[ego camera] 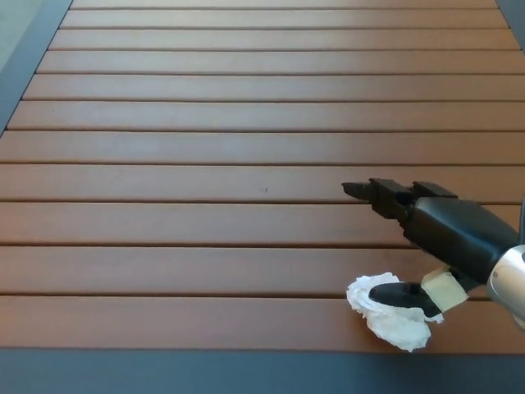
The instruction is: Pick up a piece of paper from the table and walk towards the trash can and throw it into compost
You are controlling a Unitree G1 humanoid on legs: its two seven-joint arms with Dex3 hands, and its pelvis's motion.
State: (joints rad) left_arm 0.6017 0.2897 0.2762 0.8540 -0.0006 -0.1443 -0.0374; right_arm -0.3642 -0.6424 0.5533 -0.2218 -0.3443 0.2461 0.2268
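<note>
A crumpled white piece of paper (395, 325) lies on the brown slatted table (205, 168), close to its front edge at the lower right. My right hand (439, 231) comes in from the right just above it. The thumb (395, 294) rests on top of the paper, while the two fingers (369, 191) stretch out to the left, well above the paper and apart from the thumb. The hand is open and the paper still lies on the table. My left hand does not show.
The table's dark front rim (164, 373) runs along the bottom of the picture. A dark side rim (29, 57) slants up at the far left, with pale floor beyond it.
</note>
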